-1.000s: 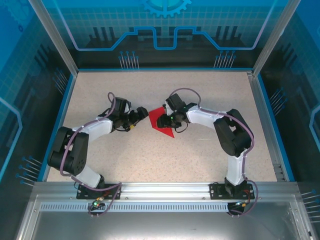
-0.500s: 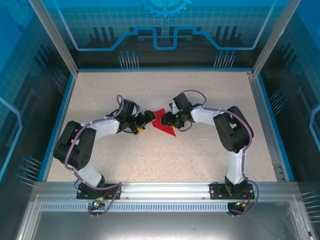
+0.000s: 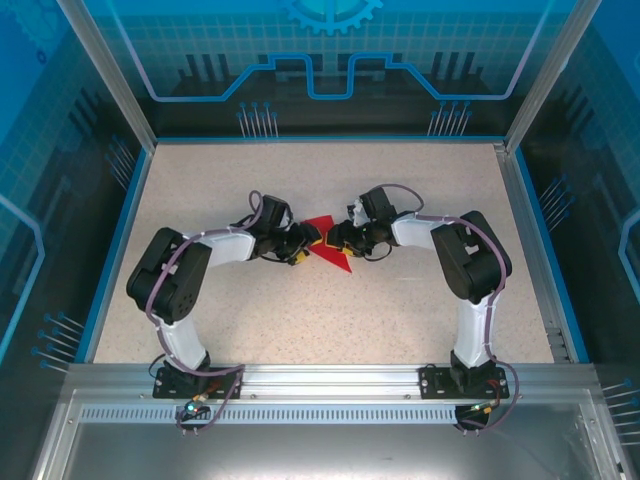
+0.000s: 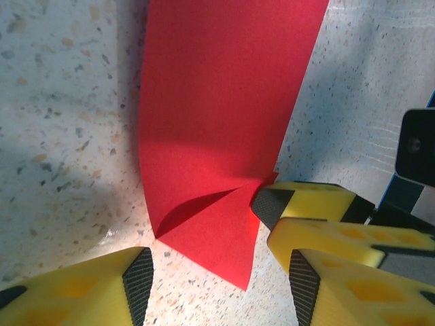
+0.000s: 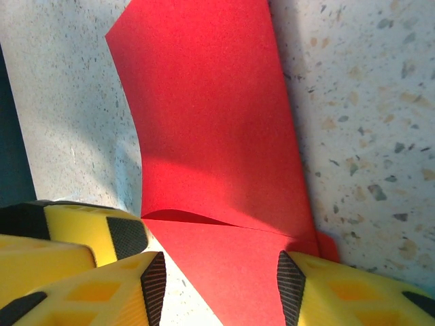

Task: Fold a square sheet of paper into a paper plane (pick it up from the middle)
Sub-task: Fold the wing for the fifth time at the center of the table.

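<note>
Top external view: the folded red square sheet of paper (image 3: pixel 335 258) lies at the centre of the table (image 3: pixel 400 180). The left gripper (image 3: pixel 302 243) stands at its 9 o'clock, the right gripper (image 3: pixel 334 240) at 3 o'clock. Both pairs of jaws stand moderately apart, straddling the sheet's ends; nothing is pinched. One flap bows upward.

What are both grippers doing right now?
Left gripper: jaws open around a corner of the red paper, not clamped.
Right gripper: jaws open astride the red paper, not clamped.
</note>
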Robot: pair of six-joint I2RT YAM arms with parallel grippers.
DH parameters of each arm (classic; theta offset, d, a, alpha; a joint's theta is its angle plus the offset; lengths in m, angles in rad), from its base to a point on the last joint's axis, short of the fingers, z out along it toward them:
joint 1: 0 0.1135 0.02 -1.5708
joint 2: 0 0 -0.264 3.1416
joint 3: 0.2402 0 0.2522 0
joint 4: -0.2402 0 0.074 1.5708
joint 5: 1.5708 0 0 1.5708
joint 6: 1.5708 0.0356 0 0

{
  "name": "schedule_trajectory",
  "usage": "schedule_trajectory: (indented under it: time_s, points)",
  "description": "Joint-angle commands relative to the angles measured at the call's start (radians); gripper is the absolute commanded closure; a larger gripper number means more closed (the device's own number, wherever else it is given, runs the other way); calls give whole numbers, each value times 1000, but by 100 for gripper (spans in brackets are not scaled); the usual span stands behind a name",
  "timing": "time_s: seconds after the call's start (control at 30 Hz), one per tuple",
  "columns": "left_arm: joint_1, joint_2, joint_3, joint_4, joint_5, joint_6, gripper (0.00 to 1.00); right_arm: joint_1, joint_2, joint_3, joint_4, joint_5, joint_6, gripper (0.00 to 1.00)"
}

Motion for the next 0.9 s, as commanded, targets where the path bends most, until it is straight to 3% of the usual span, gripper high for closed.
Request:
schedule_trajectory:
  time_s: [0.0,0.67,0.87]
  points:
    - [-9,22,39,-12,4,-25,42,-20,33,-31,-26,10,3,50]
    - [-12,76,78,-31,5,3,67,-25,1,-58,11,21,-71,51]
    - [-13,76,80,-37,10,12,80,-24,-27,-55,28,33,-138,52]
